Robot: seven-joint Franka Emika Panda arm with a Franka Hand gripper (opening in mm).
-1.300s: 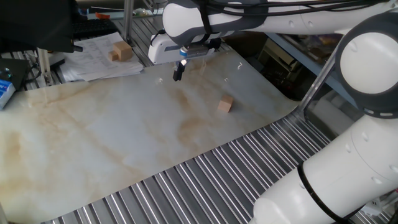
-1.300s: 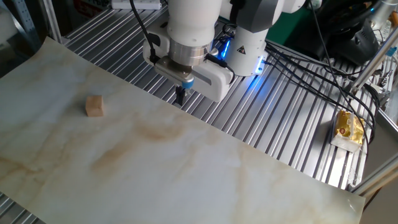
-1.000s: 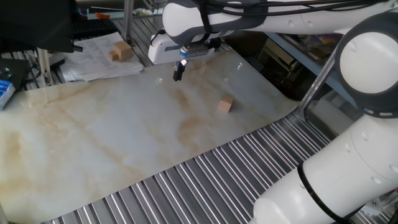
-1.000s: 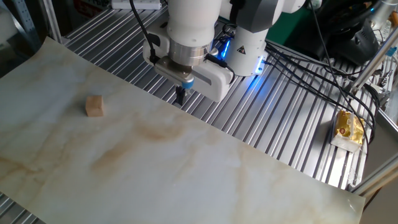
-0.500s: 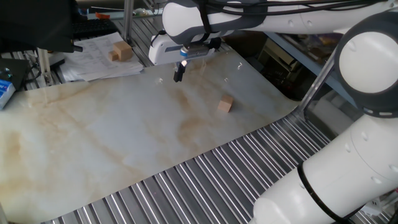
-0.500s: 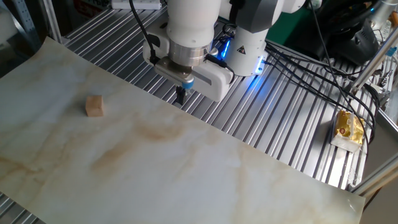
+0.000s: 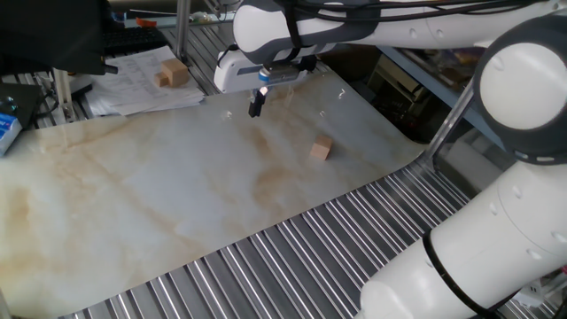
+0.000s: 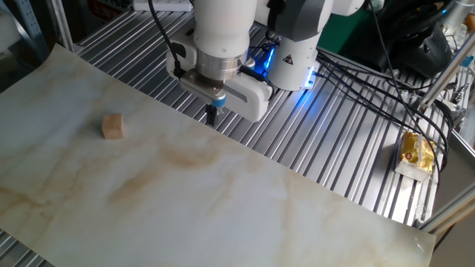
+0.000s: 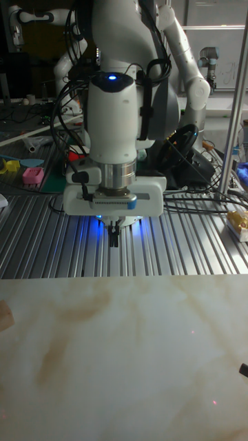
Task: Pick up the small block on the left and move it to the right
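The marble-patterned board (image 7: 177, 195) covers most of the ribbed metal table (image 8: 349, 148). The white arm (image 9: 114, 131) hangs over the board's far edge, its gripper (image 8: 211, 116) raised in the air, jaws clenched together on nothing. The small block (image 7: 321, 148) rests on the board, well apart from the gripper.

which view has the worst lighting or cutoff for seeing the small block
Tall fixed view: dim, blue glow under the end effector, the small block cropped at the left edge. Both other fixed views: evenly lit, sharp, block whole.
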